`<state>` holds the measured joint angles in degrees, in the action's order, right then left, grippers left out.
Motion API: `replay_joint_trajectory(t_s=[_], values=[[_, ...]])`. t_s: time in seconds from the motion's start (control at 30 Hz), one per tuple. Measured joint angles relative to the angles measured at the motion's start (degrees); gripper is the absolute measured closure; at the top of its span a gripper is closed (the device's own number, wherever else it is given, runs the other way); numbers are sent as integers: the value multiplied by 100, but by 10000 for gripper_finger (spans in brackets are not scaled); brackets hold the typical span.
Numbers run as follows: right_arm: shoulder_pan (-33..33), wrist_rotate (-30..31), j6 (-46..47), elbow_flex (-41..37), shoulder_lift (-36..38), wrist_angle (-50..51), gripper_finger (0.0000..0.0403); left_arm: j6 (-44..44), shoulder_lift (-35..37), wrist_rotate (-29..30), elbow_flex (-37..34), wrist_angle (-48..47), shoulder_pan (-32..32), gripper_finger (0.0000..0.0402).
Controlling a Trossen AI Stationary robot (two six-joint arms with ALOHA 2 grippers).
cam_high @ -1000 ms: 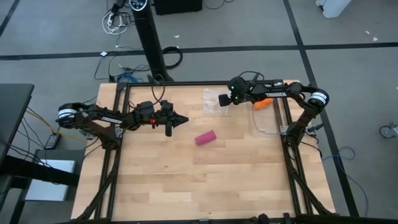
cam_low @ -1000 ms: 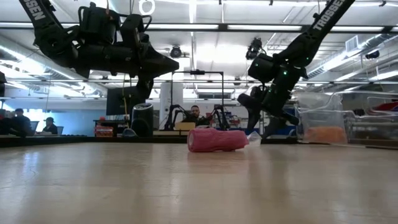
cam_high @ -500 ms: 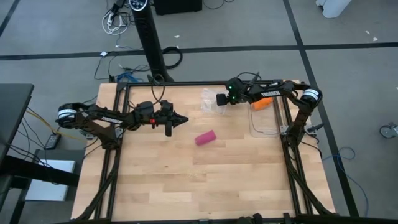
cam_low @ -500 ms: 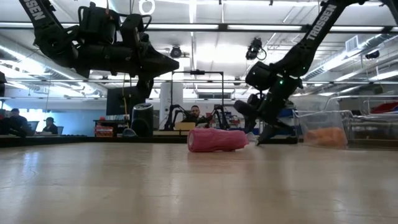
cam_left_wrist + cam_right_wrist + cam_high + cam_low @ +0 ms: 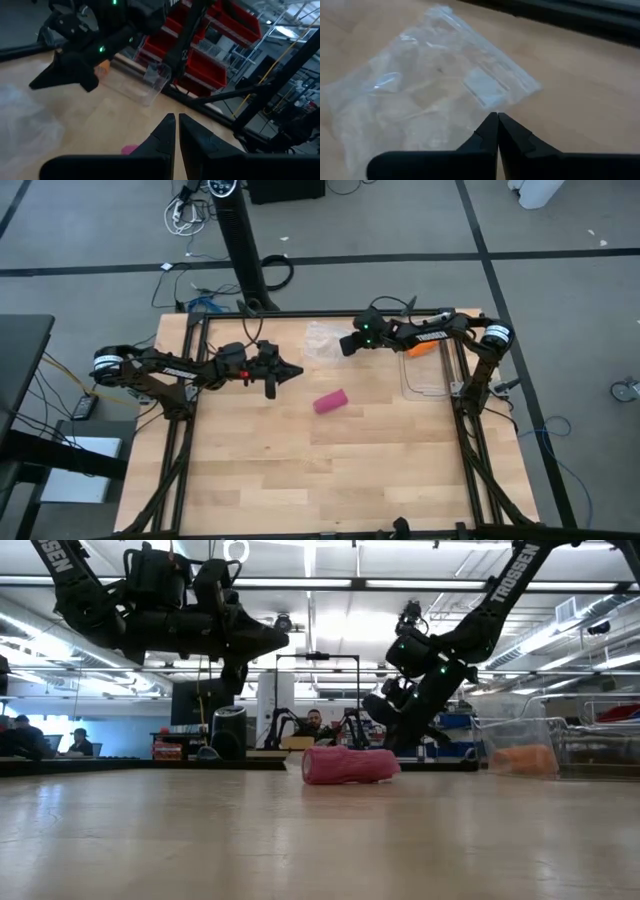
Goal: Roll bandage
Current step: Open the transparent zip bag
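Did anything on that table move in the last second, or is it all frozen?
The right gripper slid along the table's far edge toward the left arm's side, and the clear plastic bag shifted the same way ahead of it. Its fingers are shut; whether they grip the bag is unclear. The pink bandage, the left gripper and the orange roll stayed put.
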<state>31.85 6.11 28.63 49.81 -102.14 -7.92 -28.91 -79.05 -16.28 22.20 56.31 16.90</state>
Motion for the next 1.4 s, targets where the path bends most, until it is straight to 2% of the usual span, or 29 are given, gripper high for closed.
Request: replay_joint_trajectory(t_s=[0.2,0.3,0.4,0.63,0.8,0.93,1.23,1.4], values=[[-79,-192,-25,76,84,4,385,1,0,14,0,276,36,385],[-84,-412,-122,79,102,13,369,-1,0,-2,2,220,73,392],[-117,-479,-123,80,102,118,333,-6,0,-113,1,171,73,392],[28,-681,1180,82,102,206,228,-204,0,-316,1,158,73,379],[132,-660,1367,82,102,201,183,-288,0,-328,2,116,73,376],[121,-682,1518,84,102,128,174,-290,0,-334,2,99,73,376],[88,-588,1892,87,102,120,185,-292,0,-334,0,55,73,376],[67,-532,1923,87,-189,-123,185,-292,0,-333,0,48,74,376]])
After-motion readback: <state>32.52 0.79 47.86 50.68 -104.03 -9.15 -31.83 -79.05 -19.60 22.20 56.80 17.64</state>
